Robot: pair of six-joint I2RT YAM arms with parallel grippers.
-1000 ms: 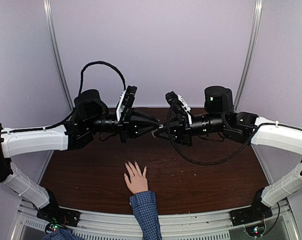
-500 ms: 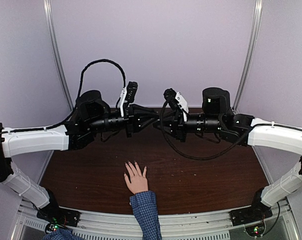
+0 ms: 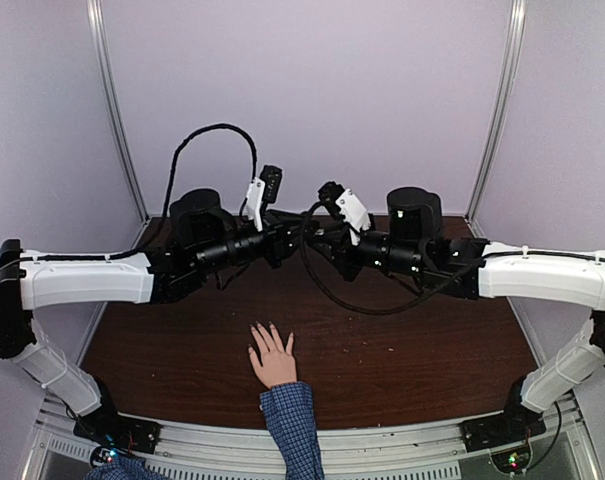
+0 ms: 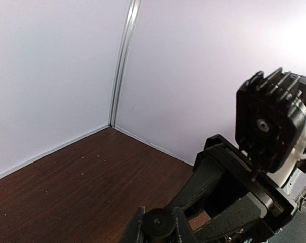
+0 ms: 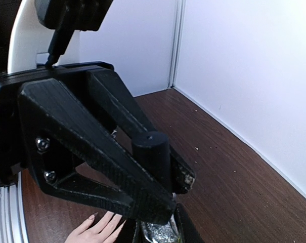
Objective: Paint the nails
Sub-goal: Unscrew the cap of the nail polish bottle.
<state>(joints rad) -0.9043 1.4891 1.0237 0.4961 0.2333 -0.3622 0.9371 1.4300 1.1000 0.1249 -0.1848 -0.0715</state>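
A light-skinned hand (image 3: 273,362) with a blue checked cuff (image 3: 292,420) lies flat on the brown table, fingers spread; its nails (image 3: 272,328) are tiny. The hand also shows in the right wrist view (image 5: 94,229), with one nail (image 5: 93,215) visible. Both grippers meet in the air above the table's far middle. My left gripper (image 3: 304,228) (image 4: 158,224) is shut on a black cylindrical cap (image 5: 150,157) (image 4: 158,225). My right gripper (image 3: 320,238) (image 5: 160,230) is shut on a small bottle (image 5: 161,234) with a silvery glint, right under the cap.
The brown wooden table (image 3: 432,350) is walled by pale panels at the back and sides, with metal corner posts (image 3: 117,120). A black cable (image 3: 212,135) loops above the left arm. The table's metal front rail (image 3: 382,440) runs past the cuff.
Both grippers have sunk a little and moved toward the back wall, pressing closer so they now overlap. Both wrists have turned. The hand has not moved.
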